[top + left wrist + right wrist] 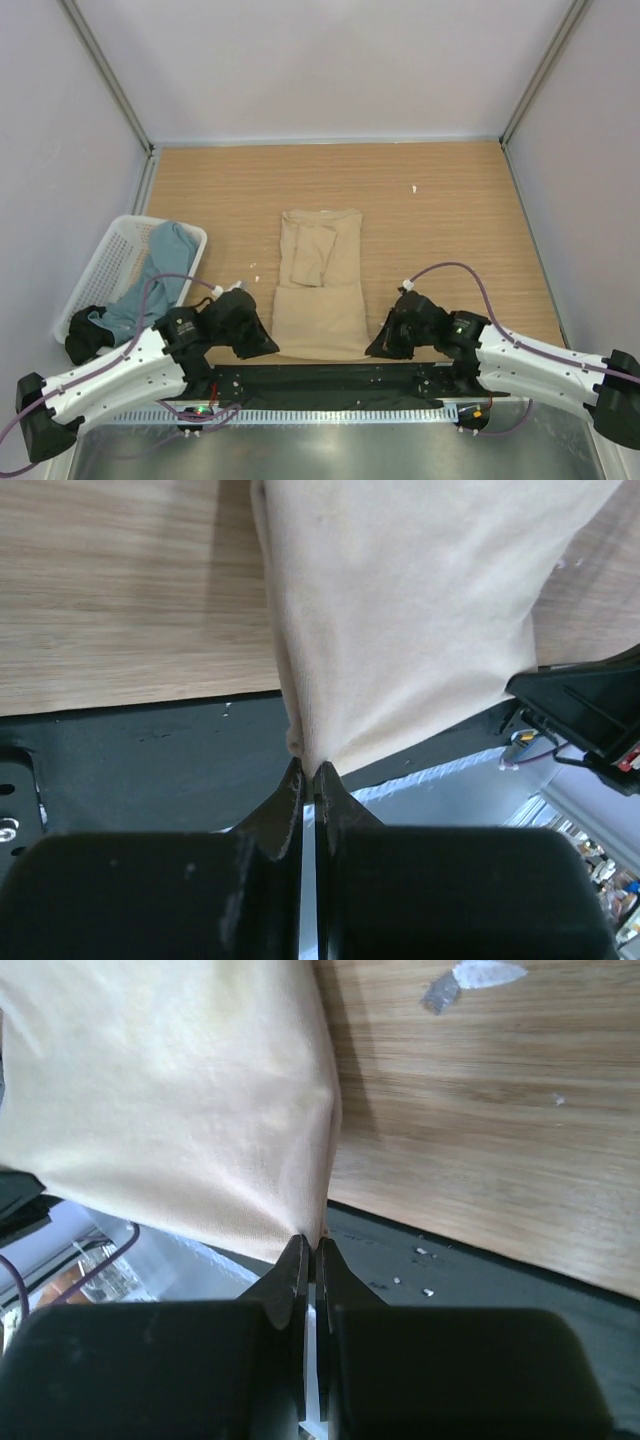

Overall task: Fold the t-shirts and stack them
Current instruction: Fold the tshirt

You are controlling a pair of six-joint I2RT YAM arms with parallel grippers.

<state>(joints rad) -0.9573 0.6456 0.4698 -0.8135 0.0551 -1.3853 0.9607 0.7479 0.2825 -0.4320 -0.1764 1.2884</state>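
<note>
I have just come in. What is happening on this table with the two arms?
Two robot arms are folding t-shirts. The left fingers and the right fingers are each shut on a near corner of the tan t-shirt. It lies on the table, already folded into a narrow strip. A grey-blue t-shirt lies unfolded in the white basket at the left.

tan shirt [322, 290]: matt soft cloth | table [450, 220]: wood-grain | basket [103, 266]: white plastic mesh
</note>
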